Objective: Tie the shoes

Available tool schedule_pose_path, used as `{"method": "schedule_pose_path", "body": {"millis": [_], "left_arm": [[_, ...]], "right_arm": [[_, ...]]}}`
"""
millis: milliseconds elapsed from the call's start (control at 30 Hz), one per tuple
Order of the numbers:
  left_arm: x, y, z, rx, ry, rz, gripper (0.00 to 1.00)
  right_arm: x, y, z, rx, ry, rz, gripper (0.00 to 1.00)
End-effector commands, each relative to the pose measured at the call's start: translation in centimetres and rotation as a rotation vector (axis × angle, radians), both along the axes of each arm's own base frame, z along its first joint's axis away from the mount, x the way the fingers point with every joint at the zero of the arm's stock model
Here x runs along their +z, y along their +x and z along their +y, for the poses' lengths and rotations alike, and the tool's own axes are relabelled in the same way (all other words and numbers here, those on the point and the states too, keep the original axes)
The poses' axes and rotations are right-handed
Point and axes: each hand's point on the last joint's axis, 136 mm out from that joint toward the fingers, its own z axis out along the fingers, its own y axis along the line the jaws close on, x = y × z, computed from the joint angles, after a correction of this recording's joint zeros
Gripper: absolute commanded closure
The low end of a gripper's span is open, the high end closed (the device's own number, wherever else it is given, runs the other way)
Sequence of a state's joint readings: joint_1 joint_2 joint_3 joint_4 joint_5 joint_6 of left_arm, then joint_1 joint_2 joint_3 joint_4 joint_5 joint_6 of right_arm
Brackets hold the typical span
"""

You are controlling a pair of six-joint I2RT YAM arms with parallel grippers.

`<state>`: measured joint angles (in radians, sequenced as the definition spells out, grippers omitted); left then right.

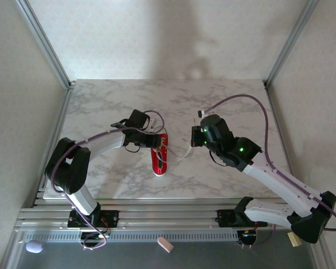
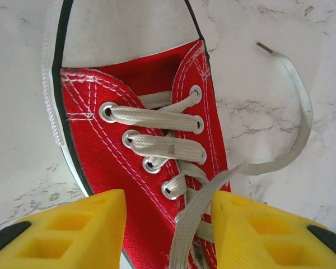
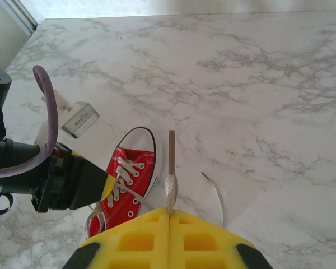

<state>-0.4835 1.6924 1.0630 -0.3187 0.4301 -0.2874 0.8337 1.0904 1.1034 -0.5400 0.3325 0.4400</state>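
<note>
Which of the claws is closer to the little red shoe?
Left. The left gripper hovers open over the sneaker; the right gripper sits beside it, shut on a lace end.

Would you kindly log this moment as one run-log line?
left tool: open over red canvas sneaker | right tool: shut on white lace end | status: untied | surface: white marble table

Sneaker (image 2: 112,162) red canvas, metal eyelets (image 2: 107,111); table (image 1: 101,106) smooth marble-look.
</note>
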Motion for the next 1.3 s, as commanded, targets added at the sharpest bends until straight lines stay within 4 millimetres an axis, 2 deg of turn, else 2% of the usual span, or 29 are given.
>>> {"method": "schedule_pose_path", "body": {"millis": [0, 100, 433, 733, 1067, 1267], "left_arm": [[0.3, 0.0, -0.5, -0.049, 0.014, 0.006, 0.58], [0.3, 0.1, -0.8, -0.061, 0.012, 0.005, 0.62], [0.3, 0.0, -1.4, -0.088, -0.006, 0.018, 0.63], [0.8, -0.2, -1.6, -0.096, -0.019, 0.006, 0.83], [2.7, -0.3, -1.5, -0.085, -0.05, -0.042, 1.0], [4.0, -0.7, -1.2, -0.068, -0.075, -0.085, 1.0]], "right_arm": [[-0.4, -0.1, -0.6, -0.028, -0.012, 0.004, 1.0], [-0.5, -0.1, -0.7, -0.031, -0.014, 0.005, 1.0], [-0.5, -0.1, -0.6, -0.03, -0.015, 0.005, 1.0], [-0.6, 0.1, -0.3, -0.025, -0.018, 0.011, 1.0], [-0.6, 0.2, -0.2, -0.028, -0.016, 0.01, 1.0], [-0.9, 0.3, -0.3, -0.032, -0.026, 0.011, 1.0]]}}
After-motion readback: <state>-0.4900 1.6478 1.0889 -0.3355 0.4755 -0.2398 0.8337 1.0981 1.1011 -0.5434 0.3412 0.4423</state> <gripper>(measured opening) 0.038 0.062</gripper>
